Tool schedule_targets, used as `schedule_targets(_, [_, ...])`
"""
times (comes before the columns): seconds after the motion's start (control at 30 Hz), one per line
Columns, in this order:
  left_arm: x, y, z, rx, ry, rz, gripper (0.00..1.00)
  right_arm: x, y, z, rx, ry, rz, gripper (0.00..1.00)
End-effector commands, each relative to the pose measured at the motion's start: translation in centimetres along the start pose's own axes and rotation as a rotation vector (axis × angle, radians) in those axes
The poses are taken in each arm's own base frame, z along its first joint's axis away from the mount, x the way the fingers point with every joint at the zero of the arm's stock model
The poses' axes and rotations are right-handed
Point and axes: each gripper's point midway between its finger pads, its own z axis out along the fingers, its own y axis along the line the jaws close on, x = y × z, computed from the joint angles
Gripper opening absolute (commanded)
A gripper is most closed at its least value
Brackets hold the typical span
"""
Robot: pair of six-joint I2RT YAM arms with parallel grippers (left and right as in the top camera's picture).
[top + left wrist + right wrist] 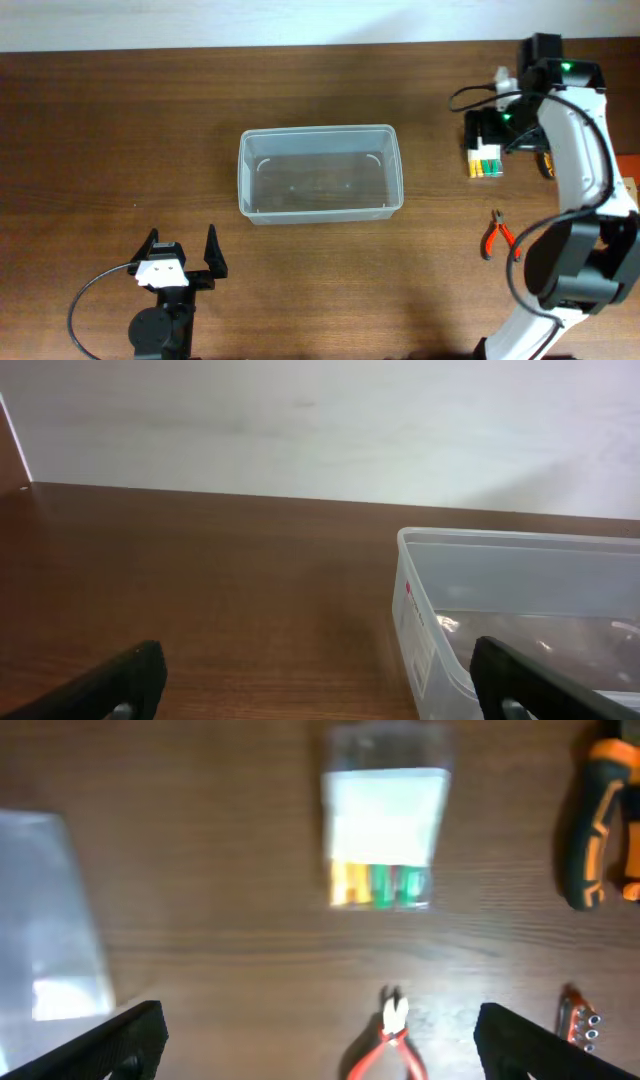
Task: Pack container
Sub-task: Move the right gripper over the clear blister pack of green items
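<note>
The container (320, 131), a clear plastic bin with nothing in it, sits mid-table. My left gripper (182, 255) rests open near the front edge, left of the bin; in the left wrist view its fingers (115, 682) frame bare wood, with the container (500, 537) at the right. My right gripper (320, 1050) is open and hovers above the table at the far right, holding nothing. Under it lie red-handled pliers (390, 1042) and a white pack with yellow and green pieces (385, 840). The container's corner (45, 920) shows at the left of that view.
An orange and black tool (600, 820) and a small set of metal bits (580, 1020) lie right of the pack. From overhead, the pack (486, 165) and the pliers (497, 235) sit right of the bin, beside the white right arm (580, 150).
</note>
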Motion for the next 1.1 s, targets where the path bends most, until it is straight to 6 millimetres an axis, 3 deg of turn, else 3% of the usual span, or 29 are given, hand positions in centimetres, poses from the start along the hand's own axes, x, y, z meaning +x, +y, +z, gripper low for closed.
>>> schedule_targets(0.0, [0.1,-0.1,0.0,0.005,0.002,-0.002,0.99,-1.4,-1.7,-0.2,0.005,-0.053,0.030,0.99])
schedule_targets(0.37, [0.2,-0.1,0.0,0.005,0.003,-0.002,0.99,-3.7,-1.3,3.2,0.036,-0.075,-0.074,0.99])
schedule_targets(0.8, [0.1,-0.1,0.0,0.005,0.002,-0.002,0.99,-4.2,-2.0,7.0,0.058,-0.041,-0.051,0.99])
schedule_targets(1.07, [0.1,-0.1,0.0,0.005,0.002,-0.002,0.99,-3.4,-2.0,9.8,0.051,0.019,-0.044,0.99])
